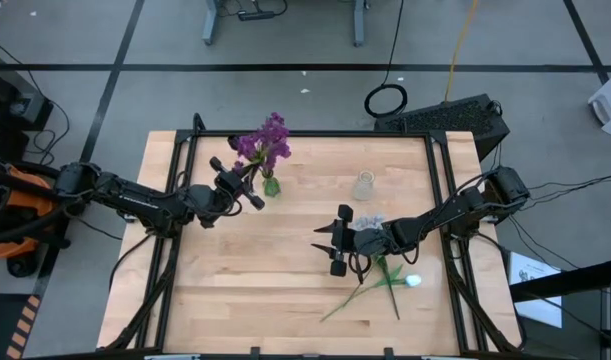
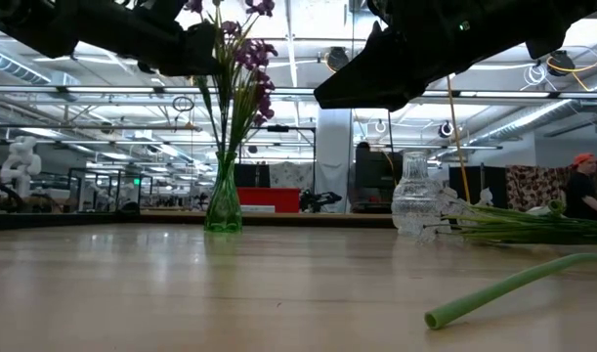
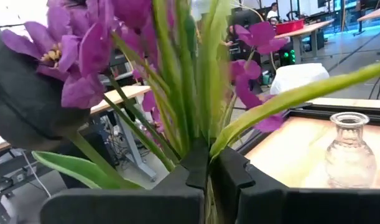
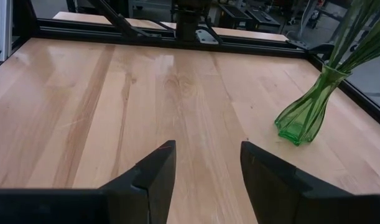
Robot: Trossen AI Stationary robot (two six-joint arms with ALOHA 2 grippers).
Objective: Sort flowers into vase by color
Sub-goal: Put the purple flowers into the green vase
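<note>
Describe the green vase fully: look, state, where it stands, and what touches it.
The green vase is small, of clear green glass, with a wide ribbed base that narrows to a slim neck. It stands upright near the table's far edge, left of the middle. Purple flowers on thin green stems fill it and rise well above its mouth. The left gripper is shut on those stems well above the neck. A clear vase stands apart to its right.

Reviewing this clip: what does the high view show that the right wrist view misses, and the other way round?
Only the high view shows the purple flowers, the clear vase, the loose stems lying by the right arm, and the left gripper shut at the purple stems. Only the right wrist view shows up close the right gripper open and empty above bare wood. Both show the green vase and the table.
</note>
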